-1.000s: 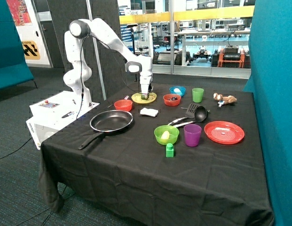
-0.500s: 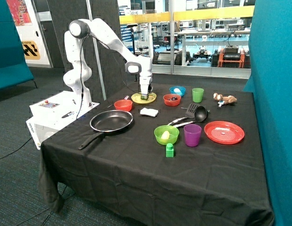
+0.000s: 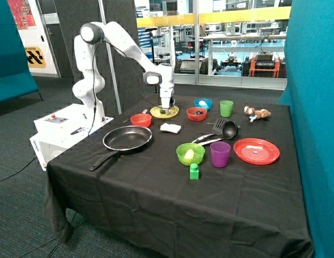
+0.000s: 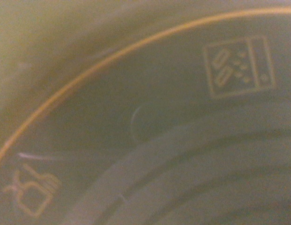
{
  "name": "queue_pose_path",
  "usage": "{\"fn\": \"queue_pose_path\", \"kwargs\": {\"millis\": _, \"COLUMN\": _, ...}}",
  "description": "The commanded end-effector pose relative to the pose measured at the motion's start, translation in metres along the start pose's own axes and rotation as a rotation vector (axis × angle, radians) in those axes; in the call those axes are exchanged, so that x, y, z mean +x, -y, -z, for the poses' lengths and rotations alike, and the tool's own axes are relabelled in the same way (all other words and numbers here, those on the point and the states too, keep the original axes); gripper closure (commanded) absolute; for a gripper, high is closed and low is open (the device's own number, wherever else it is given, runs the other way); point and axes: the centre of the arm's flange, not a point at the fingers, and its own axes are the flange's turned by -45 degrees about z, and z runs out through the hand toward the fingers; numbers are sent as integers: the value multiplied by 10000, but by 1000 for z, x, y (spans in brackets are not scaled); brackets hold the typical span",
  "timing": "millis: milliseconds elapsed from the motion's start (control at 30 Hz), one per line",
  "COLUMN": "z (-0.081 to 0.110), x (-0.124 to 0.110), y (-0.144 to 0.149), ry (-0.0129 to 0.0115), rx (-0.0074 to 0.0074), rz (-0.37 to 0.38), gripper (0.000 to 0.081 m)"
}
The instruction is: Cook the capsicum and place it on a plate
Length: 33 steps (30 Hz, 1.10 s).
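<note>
Release step: hand (image 3: 166,110) down on flat yellow plastic plate (image 3: 155,112), grip state can't tell. Next: lift hand away, leave capsicum on plate.

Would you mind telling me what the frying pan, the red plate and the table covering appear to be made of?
Frying pan: probably metal with a dark non-stick coating, judging by its shiny rim and glossy black interior. Red plate: likely plastic, given the saturated colour, smooth sheen and moulded concentric rings. Table covering: black fabric, matte, hanging in soft folds at the corner. The gripper is down at the yellow plate.
</note>
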Motion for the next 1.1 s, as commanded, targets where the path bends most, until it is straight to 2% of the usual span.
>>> {"fn": "queue_pose_path", "kwargs": {"millis": 0, "z": 5, "x": 0, "y": 4, "ry": 85, "rx": 3, "rz": 9, "gripper": 0}}
{"fn": "queue_pose_path", "kwargs": {"millis": 367, "z": 19, "x": -3, "y": -1, "ry": 85, "rx": 3, "rz": -19, "gripper": 1}}
{"fn": "queue_pose_path", "kwargs": {"millis": 700, "z": 42, "x": -10, "y": -18, "ry": 85, "rx": 2, "rz": -273, "gripper": 35}}
{"fn": "queue_pose_path", "kwargs": {"millis": 1067, "z": 63, "x": -17, "y": -37, "ry": 85, "rx": -1, "rz": -901, "gripper": 57}}
